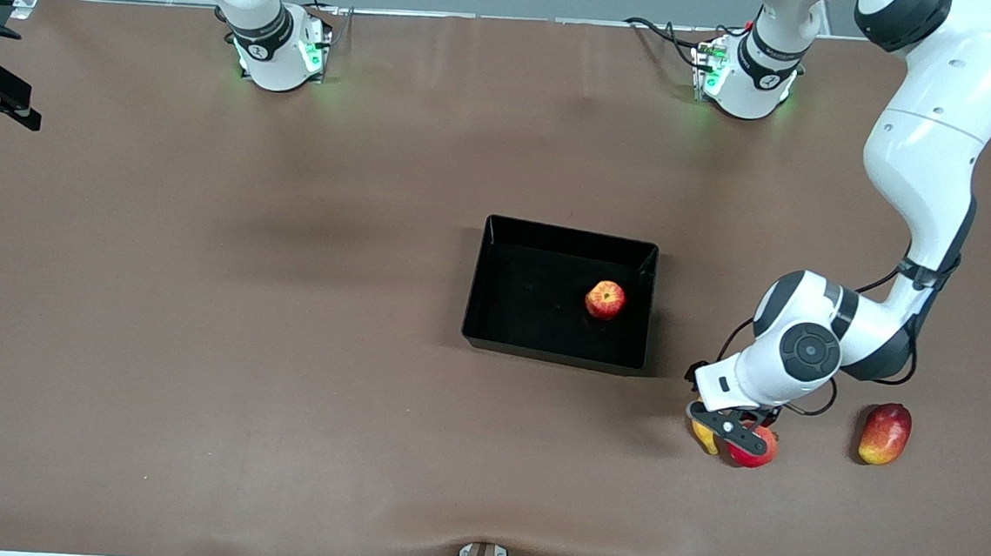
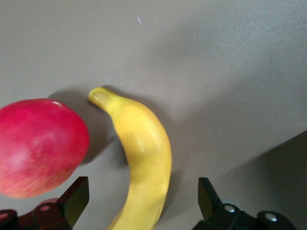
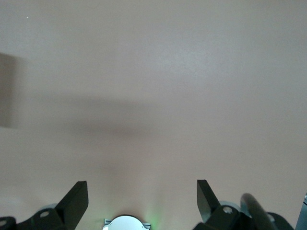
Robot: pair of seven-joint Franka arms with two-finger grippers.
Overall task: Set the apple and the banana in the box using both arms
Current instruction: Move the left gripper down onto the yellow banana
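Brown table [image 1: 285, 298], black box [image 1: 497, 252], mango [image 1: 885, 433]

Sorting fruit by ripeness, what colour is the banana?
The banana is plain yellow with a slightly greenish stem tip, clearest in the left wrist view.

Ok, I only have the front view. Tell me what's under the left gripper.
Observer: The left wrist view shows the banana lying between the left gripper's open fingers, untouched.
Operator: Check the red fruit beside it.
Observer: The red fruit sits just apart from the banana, with a strip of table between them.
Operator: Report the right gripper.
Observer: The right gripper waits over the table, fingers open, holding nothing.
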